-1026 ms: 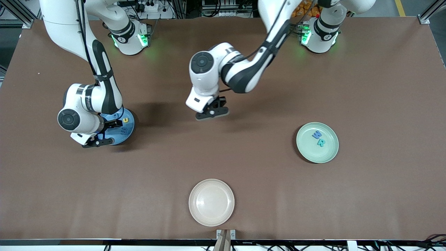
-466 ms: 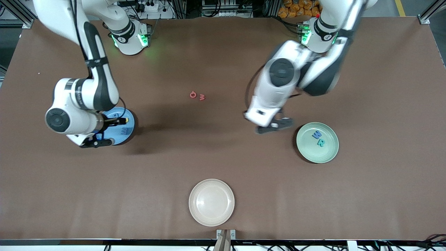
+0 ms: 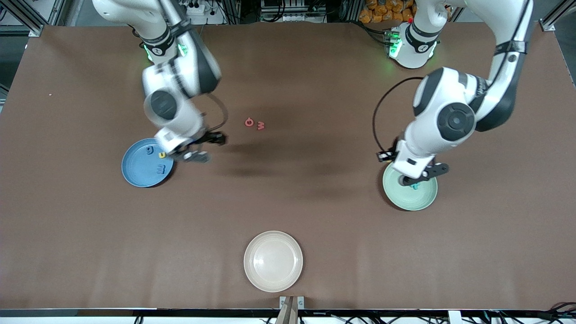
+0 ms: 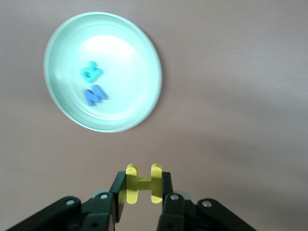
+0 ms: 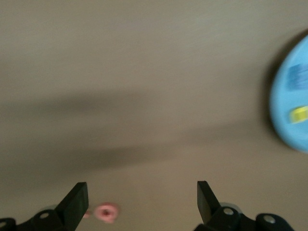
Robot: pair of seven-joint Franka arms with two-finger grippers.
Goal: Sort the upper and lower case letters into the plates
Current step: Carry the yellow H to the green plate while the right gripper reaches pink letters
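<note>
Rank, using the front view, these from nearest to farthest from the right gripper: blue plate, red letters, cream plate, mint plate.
From the right gripper:
1. Blue plate, just beside it.
2. Red letters, mid-table.
3. Cream plate, nearest the front camera.
4. Mint plate, under the left gripper.

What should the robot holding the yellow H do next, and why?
Probably lower a little and let go. The left hand is shut on the yellow H above the mint green plate, where the blue W and teal R, capitals too, already lie.
</note>
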